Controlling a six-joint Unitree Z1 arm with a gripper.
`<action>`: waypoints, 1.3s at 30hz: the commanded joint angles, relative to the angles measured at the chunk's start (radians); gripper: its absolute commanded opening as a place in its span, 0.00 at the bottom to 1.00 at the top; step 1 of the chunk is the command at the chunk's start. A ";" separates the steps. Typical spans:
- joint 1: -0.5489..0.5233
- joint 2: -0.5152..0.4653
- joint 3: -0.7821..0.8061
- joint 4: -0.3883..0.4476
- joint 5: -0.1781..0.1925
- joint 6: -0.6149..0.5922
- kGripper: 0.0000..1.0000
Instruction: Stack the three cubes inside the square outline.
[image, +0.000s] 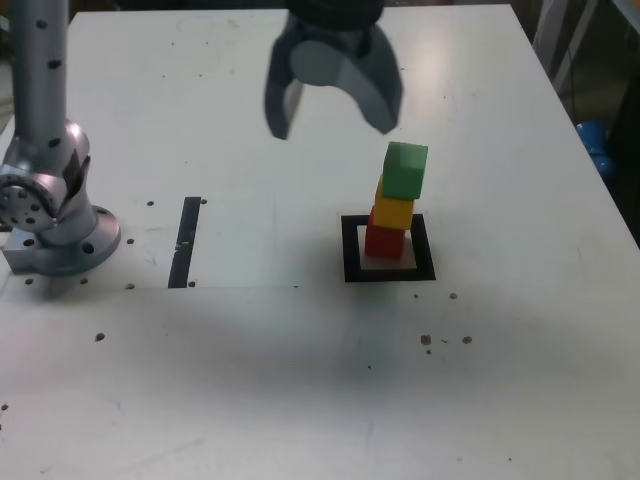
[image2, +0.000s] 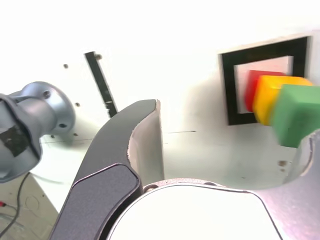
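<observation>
I see a white tabletop (image: 300, 380), speckled with small dark marks and unevenly lit. Beyond its edge on the exterior view's right, something blue (image: 598, 148) sits beside pale slanted bars (image: 560, 45).

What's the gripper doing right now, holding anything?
Gripper: open, holding nothing, in the air above the table, up and to the exterior view's left of the green cube topping the stack.

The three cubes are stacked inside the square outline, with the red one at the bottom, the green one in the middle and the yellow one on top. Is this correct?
Not quite: the exterior view shows the yellow cube in the middle and the green cube on top. The red cube is at the bottom, inside the square outline.
</observation>
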 joint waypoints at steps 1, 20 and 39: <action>0.004 -0.027 0.041 -0.007 0.002 -0.008 1.00; 0.147 -0.217 0.613 -0.345 -0.055 0.001 1.00; 0.179 -0.224 0.874 -0.549 -0.134 0.065 1.00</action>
